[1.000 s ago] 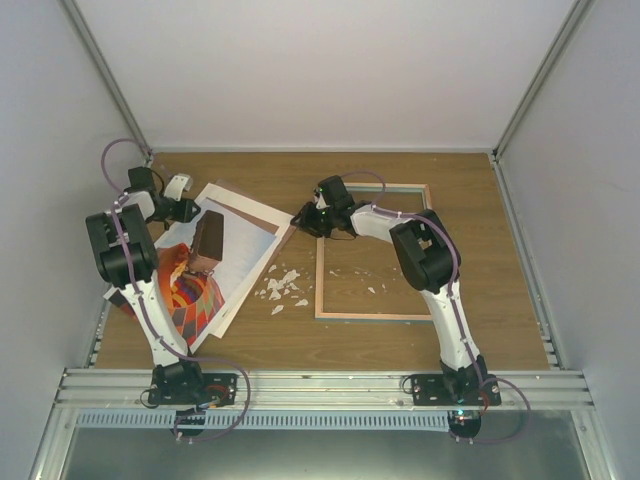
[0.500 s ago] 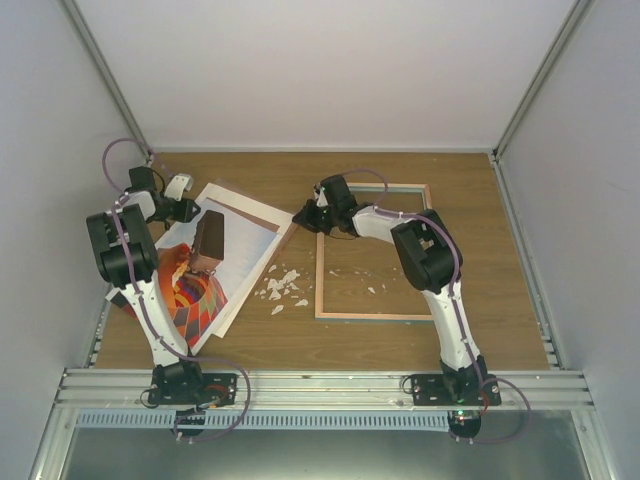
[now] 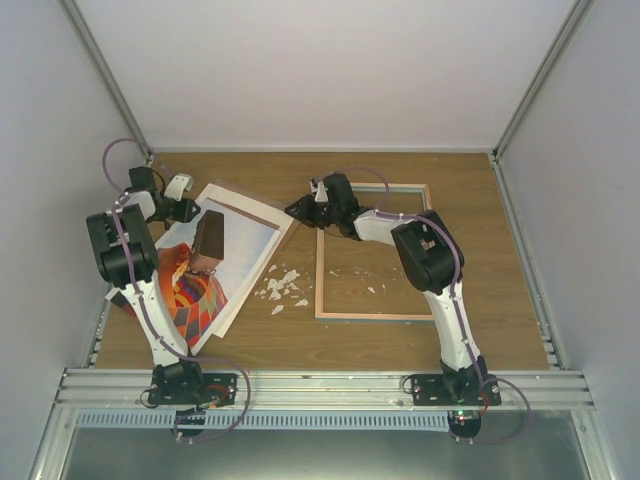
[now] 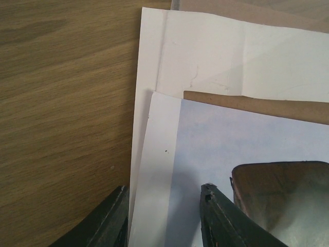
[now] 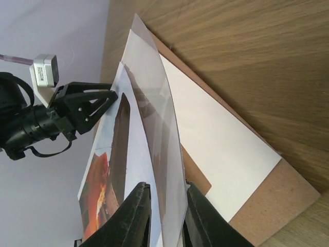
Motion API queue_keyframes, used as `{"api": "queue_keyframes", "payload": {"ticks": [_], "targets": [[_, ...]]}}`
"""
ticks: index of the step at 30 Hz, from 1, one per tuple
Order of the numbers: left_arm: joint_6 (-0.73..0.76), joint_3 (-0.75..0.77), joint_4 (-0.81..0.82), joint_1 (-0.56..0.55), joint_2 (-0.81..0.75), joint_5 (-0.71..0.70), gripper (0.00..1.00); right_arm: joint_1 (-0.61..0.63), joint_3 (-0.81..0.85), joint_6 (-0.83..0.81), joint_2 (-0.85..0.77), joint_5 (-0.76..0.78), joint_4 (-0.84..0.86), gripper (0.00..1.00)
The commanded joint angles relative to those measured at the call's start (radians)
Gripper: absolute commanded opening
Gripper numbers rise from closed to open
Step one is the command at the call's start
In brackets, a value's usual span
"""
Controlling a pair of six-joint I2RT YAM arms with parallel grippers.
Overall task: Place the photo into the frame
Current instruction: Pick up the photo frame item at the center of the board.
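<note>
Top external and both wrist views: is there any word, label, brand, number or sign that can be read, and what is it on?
No text can be read in any view.
the photo: a balloon picture only, no lettering.
the white sheet: blank.
the clear sheet: no print.
the frame: bare, no label.
the arms: no marking legible; too small to tell.
</note>
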Motion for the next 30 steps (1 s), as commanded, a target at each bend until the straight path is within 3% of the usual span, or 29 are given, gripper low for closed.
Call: {"api": "queue_keyframes", "payload": {"ticks": [1, 4, 8, 15, 24, 30], "targets": [[0.009, -0.031, -0.081, -0.028, 0.040, -0.016, 0.39, 0.006, 0.035, 0.023, 0.016, -0.018, 0.050, 0.19], [0.004, -0.029, -0.078, -0.030, 0.038, -0.015, 0.39, 0.011, 0.065, 0.028, 0.031, -0.030, 0.001, 0.18], [-0.018, -0.019, -0.077, -0.021, 0.030, 0.002, 0.44, 0.012, 0.063, 0.013, 0.007, -0.015, -0.025, 0.01], [-0.045, 0.056, -0.112, 0.006, 0.021, 0.049, 0.56, -0.014, 0.098, -0.070, -0.053, 0.032, -0.076, 0.01], [-0.026, 0.093, -0.163, 0.048, -0.075, 0.090, 0.81, -0.054, 0.113, -0.098, -0.097, 0.033, -0.088, 0.01], [0.028, 0.015, -0.184, 0.075, -0.183, 0.093, 0.86, -0.058, 0.171, -0.163, -0.140, 0.028, -0.102, 0.01]]}}
